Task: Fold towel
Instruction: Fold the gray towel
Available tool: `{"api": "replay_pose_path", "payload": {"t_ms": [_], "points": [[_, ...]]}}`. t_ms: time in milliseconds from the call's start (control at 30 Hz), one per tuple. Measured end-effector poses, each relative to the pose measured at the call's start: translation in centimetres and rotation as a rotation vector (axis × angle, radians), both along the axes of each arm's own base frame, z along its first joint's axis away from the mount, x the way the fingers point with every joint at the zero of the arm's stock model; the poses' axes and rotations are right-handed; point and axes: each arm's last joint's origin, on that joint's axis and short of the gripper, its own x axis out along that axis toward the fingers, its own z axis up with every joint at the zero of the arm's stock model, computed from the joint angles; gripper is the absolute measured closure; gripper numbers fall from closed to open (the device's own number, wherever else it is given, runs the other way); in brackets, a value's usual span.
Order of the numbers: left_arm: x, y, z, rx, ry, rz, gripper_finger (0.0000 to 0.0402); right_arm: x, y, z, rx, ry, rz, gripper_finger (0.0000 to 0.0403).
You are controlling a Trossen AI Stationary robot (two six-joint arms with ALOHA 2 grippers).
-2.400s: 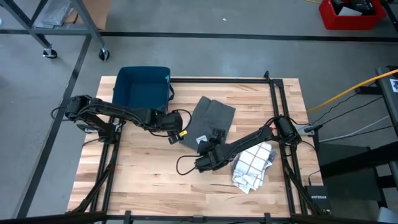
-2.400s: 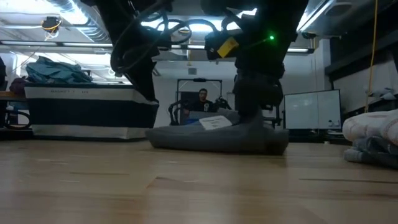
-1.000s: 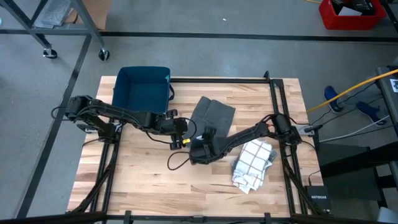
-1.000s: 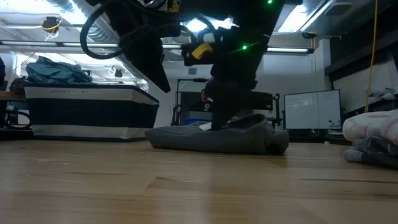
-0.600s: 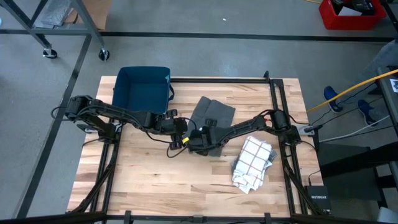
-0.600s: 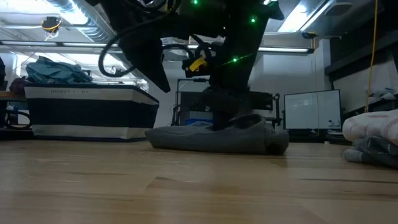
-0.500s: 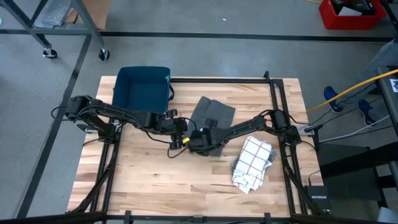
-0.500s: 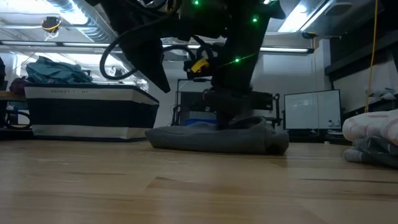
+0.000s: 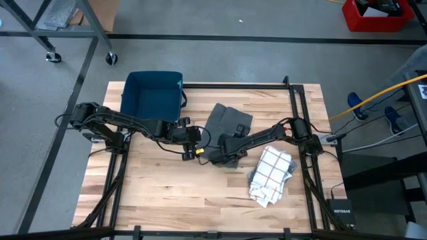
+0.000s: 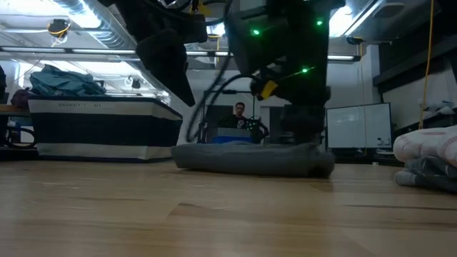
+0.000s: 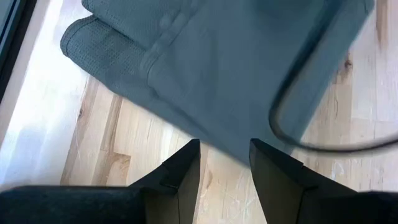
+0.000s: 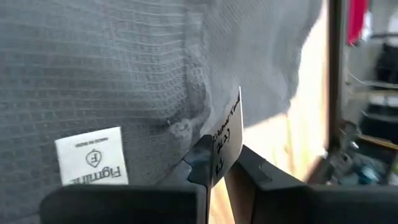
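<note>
— Where is the right gripper [image 9: 223,148], and what has it got?

— Low over the near edge of the grey towel [image 9: 227,127], which lies folded at the middle of the wooden table [image 9: 153,193]. Its wrist view shows the fingers [image 12: 202,163] pinched together on a paper tag [image 12: 225,137] beside the towel's white label [image 12: 91,163].

— And the left gripper [image 11: 222,163]?

— Just beside the towel's left edge, fingers parted, holding nothing; the towel's rim sits right past the tips.

— Anything else on the table?

— A white checked cloth [image 9: 271,173] lies folded near the right arm's base, well apart from the grey towel. A dark blue bin [image 9: 153,93] stands at the far left corner; I cannot tell what is inside.

— And the room?

— A grey floor and a red crate [image 9: 375,15] beyond the table. In the low view, a person [image 10: 240,114] sits in the background.
</note>
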Motion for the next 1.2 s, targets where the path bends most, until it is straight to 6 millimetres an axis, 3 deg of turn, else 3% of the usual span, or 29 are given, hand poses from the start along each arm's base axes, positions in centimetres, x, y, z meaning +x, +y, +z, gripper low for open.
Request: {"api": "replay_pose_path", "payload": {"t_ms": [500, 967, 1200], "points": [[-0.1, 0.0, 0.0, 0.001, 0.008, 0.0, 0.0273, -0.7, -0.2, 0.3, -0.017, 0.082, -0.008, 0.0362], [-0.3, 0.0, -0.2, 0.003, 0.034, -0.001, 0.0272, -0.5, -3.6, 0.4, -0.054, 0.101, -0.061, 0.0223], [-0.2, 0.0, -0.1, 0.022, 0.036, -0.029, 0.0272, -1.1, -5.9, 0.8, -0.092, 0.201, -0.07, 0.0197]]}}
